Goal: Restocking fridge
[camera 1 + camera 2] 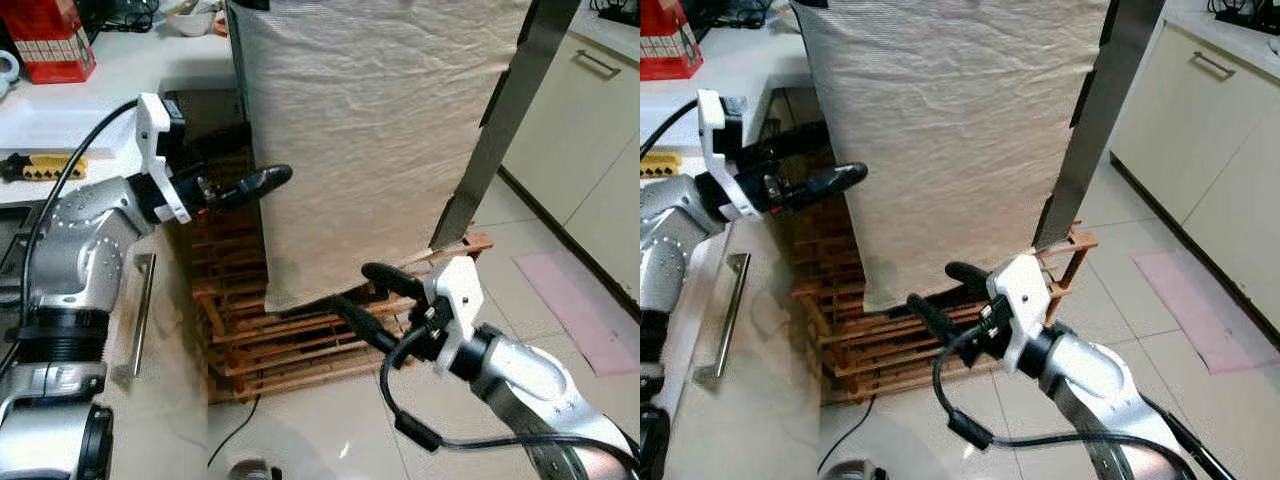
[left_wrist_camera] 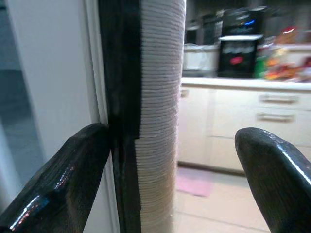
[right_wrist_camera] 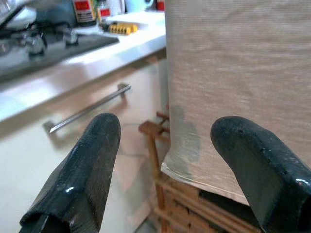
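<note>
The fridge is a tall box draped in a beige cloth (image 1: 370, 130), with a dark grey edge strip (image 1: 500, 130) down its right side. It stands on a wooden slatted rack (image 1: 300, 340). My left gripper (image 1: 262, 160) is open at the fridge's upper left edge. In the left wrist view the cloth edge (image 2: 158, 111) and a black seam lie between the two fingers (image 2: 63, 179). My right gripper (image 1: 352, 288) is open, low in front of the cloth's bottom hem, holding nothing. The cloth (image 3: 243, 73) fills only the right part of the view ahead of its fingers (image 3: 82, 165).
A white counter (image 1: 60, 130) on the left carries a red box (image 1: 50, 40) and a yellow tool (image 1: 40, 165). Below it is a drawer with a metal handle (image 1: 145, 300). Cream cabinets (image 1: 590, 120) line the right, and a pink mat (image 1: 580, 300) lies on the tiles. A black cable (image 1: 235, 430) trails on the floor.
</note>
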Robot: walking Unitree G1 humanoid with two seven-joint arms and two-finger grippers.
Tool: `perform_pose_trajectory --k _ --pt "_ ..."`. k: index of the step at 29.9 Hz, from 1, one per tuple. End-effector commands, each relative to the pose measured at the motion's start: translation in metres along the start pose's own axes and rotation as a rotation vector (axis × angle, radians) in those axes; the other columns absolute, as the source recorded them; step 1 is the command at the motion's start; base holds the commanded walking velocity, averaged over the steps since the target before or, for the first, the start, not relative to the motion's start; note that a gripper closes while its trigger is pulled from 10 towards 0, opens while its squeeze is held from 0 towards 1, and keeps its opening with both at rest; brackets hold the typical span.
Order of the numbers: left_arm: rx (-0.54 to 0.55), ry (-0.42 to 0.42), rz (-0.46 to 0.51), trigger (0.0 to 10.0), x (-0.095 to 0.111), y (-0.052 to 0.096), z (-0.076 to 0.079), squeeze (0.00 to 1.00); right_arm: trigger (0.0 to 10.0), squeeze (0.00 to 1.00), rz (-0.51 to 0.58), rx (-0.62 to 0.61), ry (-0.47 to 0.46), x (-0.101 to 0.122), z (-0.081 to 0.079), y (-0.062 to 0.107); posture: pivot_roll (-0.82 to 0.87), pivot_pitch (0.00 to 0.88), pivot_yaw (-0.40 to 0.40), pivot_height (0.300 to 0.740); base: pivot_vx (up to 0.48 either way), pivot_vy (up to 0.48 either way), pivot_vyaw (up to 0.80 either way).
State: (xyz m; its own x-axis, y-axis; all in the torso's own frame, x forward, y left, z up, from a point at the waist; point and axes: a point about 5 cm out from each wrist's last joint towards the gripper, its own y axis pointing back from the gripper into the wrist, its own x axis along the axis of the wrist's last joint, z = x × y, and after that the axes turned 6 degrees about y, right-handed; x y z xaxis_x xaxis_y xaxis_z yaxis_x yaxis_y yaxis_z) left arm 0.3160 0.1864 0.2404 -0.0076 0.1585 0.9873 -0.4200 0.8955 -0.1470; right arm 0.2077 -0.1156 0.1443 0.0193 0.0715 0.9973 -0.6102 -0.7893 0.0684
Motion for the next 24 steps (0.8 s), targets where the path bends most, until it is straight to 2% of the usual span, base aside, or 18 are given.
perform_pose_trajectory --k 1,3,4,5,6,7,11,15,16,17,20,21,23,24 --pt "-0.129 -0.013 0.035 10.0 0.014 -0.014 0.016 0.0 10.0 0.0 0.013 0.0 0.029 0.005 0.001 0.003 0.01 0.0 -0.008 0.74 0.0 0.0 0.0" --pt "-0.25 0.031 0.064 10.0 0.017 -0.025 0.037 0.0 10.0 0.0 0.004 -0.014 0.033 0.004 0.004 0.007 0.01 0.0 -0.007 0.74 0.0 0.0 0.0" --pt "-0.25 0.031 0.064 10.0 0.017 -0.025 0.037 0.0 10.0 0.0 0.004 -0.014 0.033 0.004 0.004 0.007 0.01 0.0 -0.007 0.74 0.0 0.0 0.0" --pt "-0.305 0.058 0.067 10.0 0.018 -0.029 0.047 0.0 10.0 0.0 0.005 -0.015 0.034 0.004 0.004 0.007 0.0 0.0 -0.007 0.74 0.0 0.0 0.0" --pt "-0.305 0.058 0.067 10.0 0.018 -0.029 0.047 0.0 10.0 0.0 0.005 -0.015 0.034 0.004 0.004 0.007 0.0 0.0 -0.007 0.74 0.0 0.0 0.0" --pt "-0.343 0.069 0.065 10.0 0.018 -0.031 0.054 0.0 10.0 0.0 0.004 -0.015 0.034 0.004 0.004 0.007 0.0 0.0 -0.007 0.74 0.0 0.0 0.0" --pt "-0.436 0.149 0.11 10.0 0.024 -0.029 0.067 0.0 10.0 0.0 -0.006 0.01 0.03 0.003 0.001 0.009 0.0 0.0 -0.007 0.74 0.0 0.0 0.0" --pt "-0.325 0.17 0.251 10.0 0.039 -0.018 0.054 0.0 10.0 0.0 -0.015 0.046 0.009 0.002 -0.005 0.017 0.0 0.0 -0.006 0.74 0.0 0.0 0.0" --pt "-0.325 0.17 0.251 10.0 0.039 -0.018 0.054 0.0 10.0 0.0 -0.015 0.046 0.009 0.002 -0.005 0.017 0.0 0.0 -0.006 0.74 0.0 0.0 0.0" --pt "-0.255 0.168 0.304 10.0 0.044 -0.011 0.045 0.0 10.0 0.0 -0.025 0.026 0.004 0.0 -0.004 0.022 0.0 0.0 -0.005 0.74 0.0 0.0 0.0" --pt "-0.16 0.17 0.334 10.0 0.044 0.001 0.033 0.0 10.0 0.0 -0.047 -0.017 0.007 -0.004 0.0 0.029 0.0 0.0 -0.002 0.74 0.0 0.0 0.0" --pt "-0.082 0.162 0.335 10.0 0.041 0.009 0.025 0.0 10.0 0.0 -0.059 -0.049 0.006 -0.009 0.004 0.032 0.0 0.0 -0.001 0.74 0.0 0.0 0.0" --pt "-0.046 0.153 0.335 10.0 0.04 0.013 0.022 0.0 10.0 0.0 -0.064 -0.062 0.005 -0.011 0.006 0.032 0.0 0.0 -0.001 0.74 0.0 0.0 0.0" --pt "0.043 0.148 0.369 10.0 0.04 0.021 0.013 0.0 10.0 0.0 -0.067 -0.084 -0.005 -0.016 0.012 0.031 0.0 0.0 -0.006 0.74 0.0 0.0 0.0"
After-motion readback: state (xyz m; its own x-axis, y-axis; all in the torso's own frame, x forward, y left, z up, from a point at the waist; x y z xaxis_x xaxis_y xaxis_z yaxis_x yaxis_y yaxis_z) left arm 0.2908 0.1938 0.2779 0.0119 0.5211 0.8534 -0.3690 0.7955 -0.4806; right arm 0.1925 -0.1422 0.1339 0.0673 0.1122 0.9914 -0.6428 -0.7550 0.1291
